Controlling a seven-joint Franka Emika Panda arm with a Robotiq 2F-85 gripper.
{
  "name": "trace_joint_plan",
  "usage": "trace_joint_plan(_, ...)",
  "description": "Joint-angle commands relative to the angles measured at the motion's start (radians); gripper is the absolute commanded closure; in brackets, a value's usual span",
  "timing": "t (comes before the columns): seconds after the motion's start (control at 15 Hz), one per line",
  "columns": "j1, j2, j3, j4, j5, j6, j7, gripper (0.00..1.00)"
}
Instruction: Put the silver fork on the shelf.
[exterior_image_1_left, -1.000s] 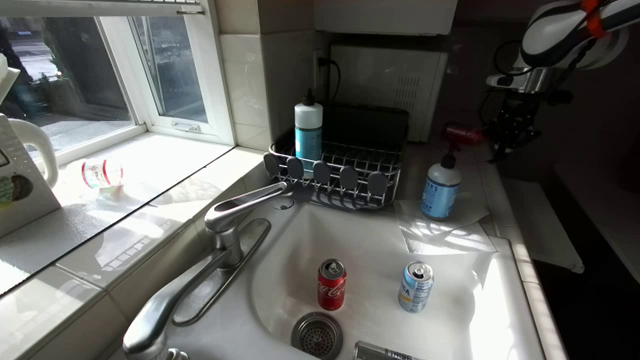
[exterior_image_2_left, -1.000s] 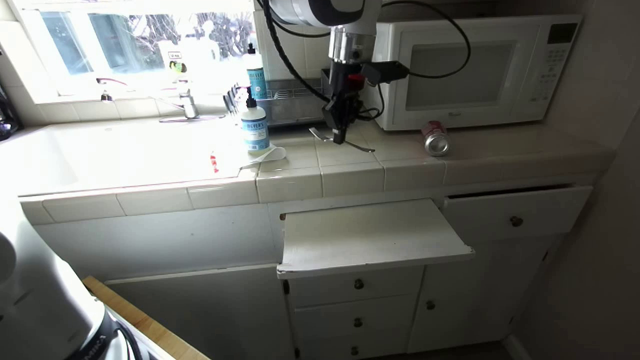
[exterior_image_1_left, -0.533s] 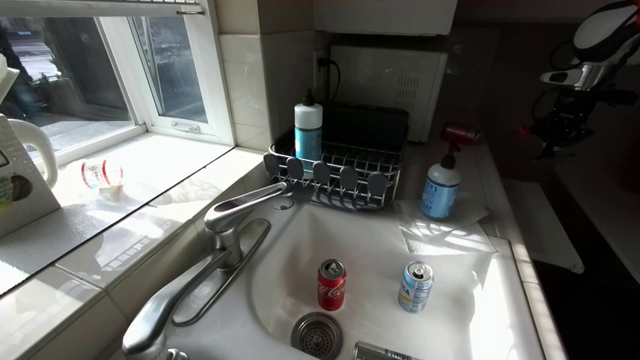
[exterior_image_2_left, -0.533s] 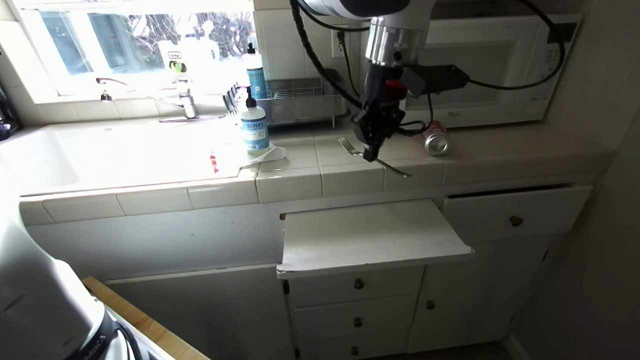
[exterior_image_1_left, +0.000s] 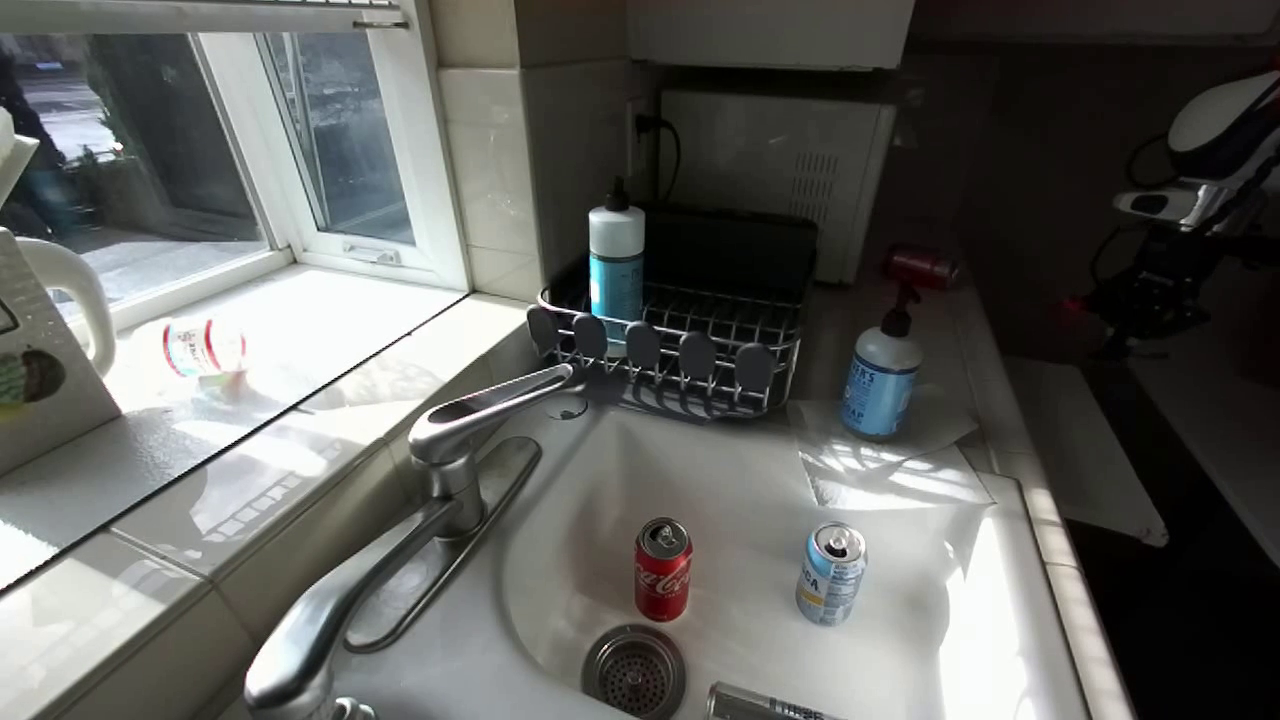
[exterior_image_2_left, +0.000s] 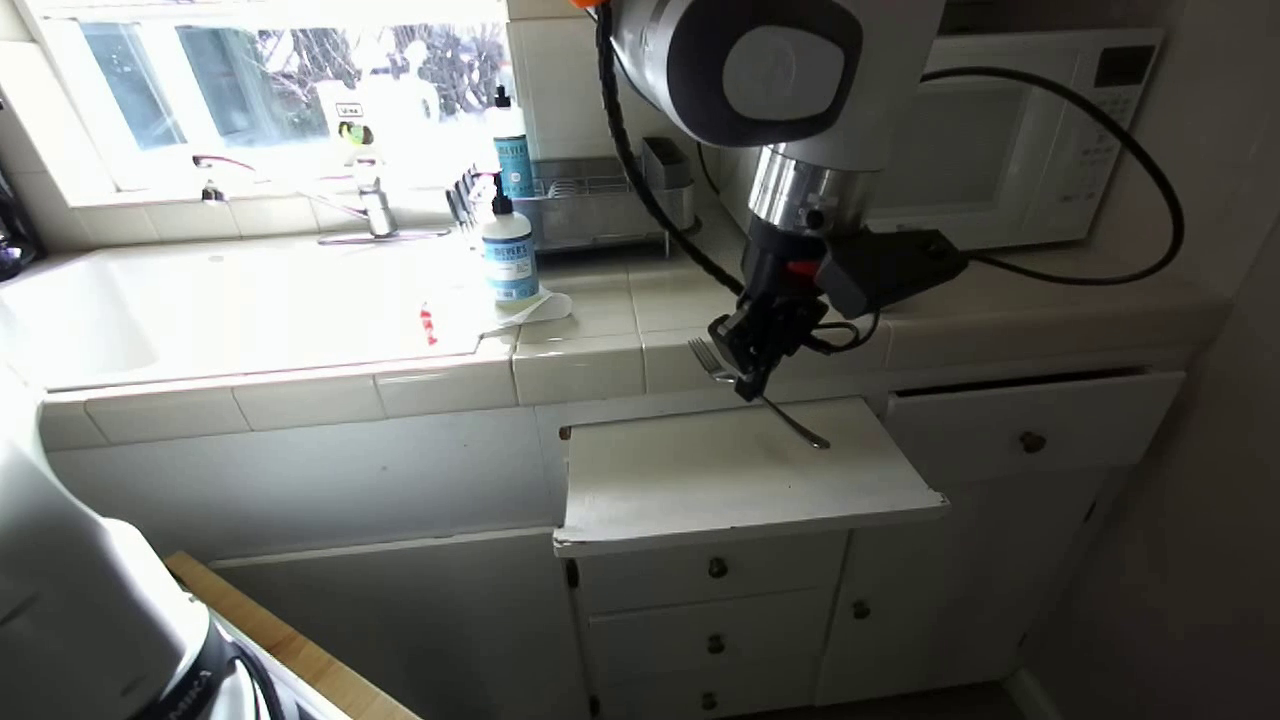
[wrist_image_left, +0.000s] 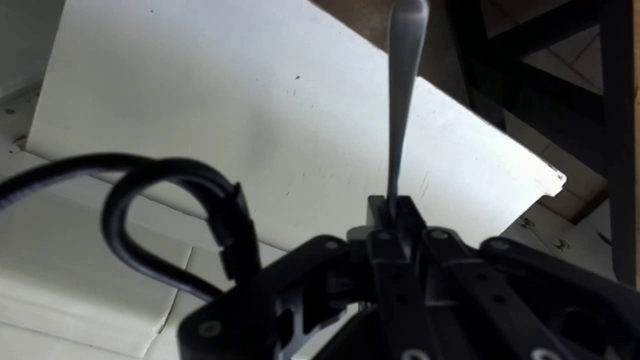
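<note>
Just in front of the tiled tabletop, above a white pull-out shelf, a silver fork hangs from the robot's end effector. I face the back wall and call that side twelve o'clock. The jaws are pressed together on the fork's middle, with only its metal between them. The tines point between ten and eleven o'clock; the handle reaches out toward four.

What has just changed is the fork's place. A second ago it was over the tabletop, near the drying rack; half a second ago it was by the tabletop's front edge. Since then the arm has come toward me, to the six o'clock side, and lower. It now hides a red can from me, seen lying on its side in an exterior view. A soap bottle stands well apart, at ten o'clock from the fork.

For the task, this means the carry looks nearly done, with the setting-down to come. The fork seems to be in the air; how high, I cannot tell. My judgement is that it should go a little more toward six o'clock, then straight down, since tines let go here might catch the tabletop's edge.
</note>
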Motion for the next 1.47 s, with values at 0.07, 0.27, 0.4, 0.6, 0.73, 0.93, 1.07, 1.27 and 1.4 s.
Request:
trace_joint_plan(0.07, 0.018, 0.041, 0.03, -0.041, 0.036, 0.122, -0.066, 0.98)
trace_joint_plan(0.27, 0.019, 0.084, 0.054, -0.048, 0.061, 0.18, -0.082, 0.98)
trace_joint_plan(0.4, 0.006, 0.116, 0.062, -0.043, 0.086, 0.204, -0.088, 0.98)
trace_joint_plan(0.6, -0.014, 0.159, 0.071, -0.041, 0.137, 0.253, -0.085, 0.98)
trace_joint_plan(0.73, -0.024, 0.182, 0.079, -0.041, 0.153, 0.278, -0.086, 0.98)
trace_joint_plan(0.93, -0.034, 0.209, 0.092, -0.041, 0.161, 0.309, -0.074, 0.98)
trace_joint_plan(1.07, -0.034, 0.222, 0.101, -0.043, 0.146, 0.333, -0.062, 0.98)
trace_joint_plan(1.27, -0.036, 0.235, 0.116, -0.042, 0.14, 0.357, -0.056, 0.98)
trace_joint_plan(1.4, -0.037, 0.239, 0.125, -0.04, 0.142, 0.364, -0.054, 0.98)
